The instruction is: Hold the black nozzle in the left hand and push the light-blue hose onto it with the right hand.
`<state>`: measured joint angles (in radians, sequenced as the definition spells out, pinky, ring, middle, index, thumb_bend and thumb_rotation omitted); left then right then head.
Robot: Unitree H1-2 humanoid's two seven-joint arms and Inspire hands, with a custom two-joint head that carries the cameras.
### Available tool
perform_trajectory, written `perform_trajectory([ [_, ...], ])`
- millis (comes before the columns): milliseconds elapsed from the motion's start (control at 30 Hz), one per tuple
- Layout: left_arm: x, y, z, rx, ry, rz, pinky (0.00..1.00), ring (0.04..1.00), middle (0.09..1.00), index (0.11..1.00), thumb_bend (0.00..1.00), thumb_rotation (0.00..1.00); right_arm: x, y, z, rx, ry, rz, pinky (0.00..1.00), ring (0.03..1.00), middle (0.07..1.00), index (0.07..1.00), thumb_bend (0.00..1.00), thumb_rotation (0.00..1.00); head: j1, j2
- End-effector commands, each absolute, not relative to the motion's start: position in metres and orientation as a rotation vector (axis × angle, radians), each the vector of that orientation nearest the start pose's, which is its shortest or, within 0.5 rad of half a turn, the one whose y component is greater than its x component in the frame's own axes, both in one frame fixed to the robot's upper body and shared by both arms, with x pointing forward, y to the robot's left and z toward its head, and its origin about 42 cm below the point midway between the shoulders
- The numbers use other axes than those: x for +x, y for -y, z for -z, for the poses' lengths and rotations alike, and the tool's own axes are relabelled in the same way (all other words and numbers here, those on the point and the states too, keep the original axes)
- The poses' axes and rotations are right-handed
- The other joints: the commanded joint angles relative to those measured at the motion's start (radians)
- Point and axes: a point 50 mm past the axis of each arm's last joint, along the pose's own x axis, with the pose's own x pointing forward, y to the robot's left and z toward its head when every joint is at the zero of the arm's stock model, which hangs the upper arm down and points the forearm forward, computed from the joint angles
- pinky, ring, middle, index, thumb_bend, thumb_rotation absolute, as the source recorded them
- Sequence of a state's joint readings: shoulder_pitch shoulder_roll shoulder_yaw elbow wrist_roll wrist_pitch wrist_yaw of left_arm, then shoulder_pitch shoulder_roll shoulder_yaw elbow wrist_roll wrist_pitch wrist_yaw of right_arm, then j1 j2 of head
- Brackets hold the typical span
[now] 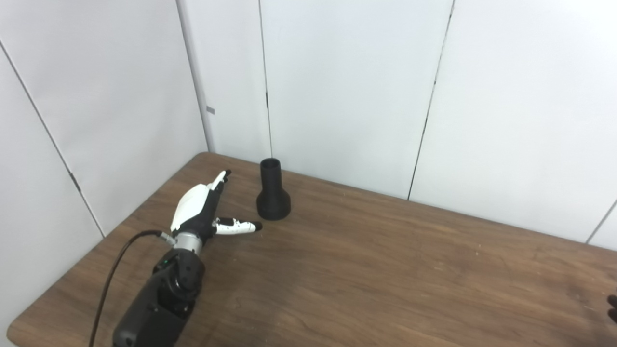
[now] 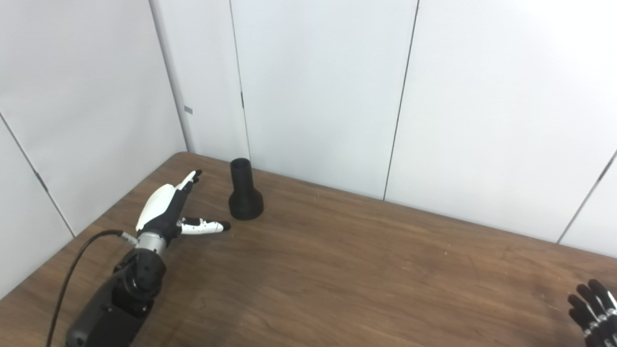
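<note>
One nozzle (image 1: pixel 273 192) was all I could find of the task's pieces: a black nozzle, standing upright on its wide flared base near the far left corner of the table (image 1: pixel 385 270), close to the white wall panels (image 1: pixel 347 86). Its long axis ran vertical, with the narrow round mouth pointing straight up and the broad skirt flat on the brown wood. My left hand (image 1: pixel 202 207) lay just to the left of it and a little nearer to me, not touching it; a strip of bare wood showed between the two. That hand held nothing and was spread wide, its fingers (image 1: pixel 221 179) reaching away toward the far corner while its thumb (image 1: pixel 238 225) stuck out sideways to the right, the tip ending just short of the nozzle's base. A black cable (image 1: pixel 113 274) looped from the wrist down along the dark forearm. My right hand (image 2: pixel 592 308) showed at the bottom right corner of the right eye view, and just its fingertips at the right edge of the left eye view, well apart from the nozzle on the other side of the table; its dark fingers looked parted and empty, though the frame edge cut most of it off. I could not see the hose in either view.
</note>
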<state>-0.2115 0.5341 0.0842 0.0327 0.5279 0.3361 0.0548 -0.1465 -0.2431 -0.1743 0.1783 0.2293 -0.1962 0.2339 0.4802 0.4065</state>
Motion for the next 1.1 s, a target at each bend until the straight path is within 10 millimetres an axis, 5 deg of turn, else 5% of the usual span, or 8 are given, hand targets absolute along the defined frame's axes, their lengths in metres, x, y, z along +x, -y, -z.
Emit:
perform_trajectory([
  [0, 0.365, -0.412, -0.236, 1.072, -0.004, -0.362, 1.00, 0.969, 0.943, 0.930, 1.00, 0.34, 0.308, 0.321, -0.094, 0.001, 0.131, -0.038, 0.91, 0.905, 0.920, 0.933, 0.50, 1.00, -0.001, 0.000],
  [333, 0.404, -0.406, -0.235, 1.109, -0.047, -0.324, 1.00, 0.962, 0.929, 0.896, 0.97, 0.34, 0.309, 0.316, -0.098, -0.022, 0.137, -0.022, 0.90, 0.884, 0.892, 0.928, 0.48, 1.00, -0.011, 0.000],
  [1067, 0.436, -0.409, -0.224, 1.138, -0.164, -0.347, 1.00, 0.973, 0.907, 0.848, 0.91, 0.39, 0.307, 0.315, -0.097, -0.029, 0.139, -0.014, 0.87, 0.879, 0.877, 0.938, 0.47, 0.98, -0.025, 0.003],
])
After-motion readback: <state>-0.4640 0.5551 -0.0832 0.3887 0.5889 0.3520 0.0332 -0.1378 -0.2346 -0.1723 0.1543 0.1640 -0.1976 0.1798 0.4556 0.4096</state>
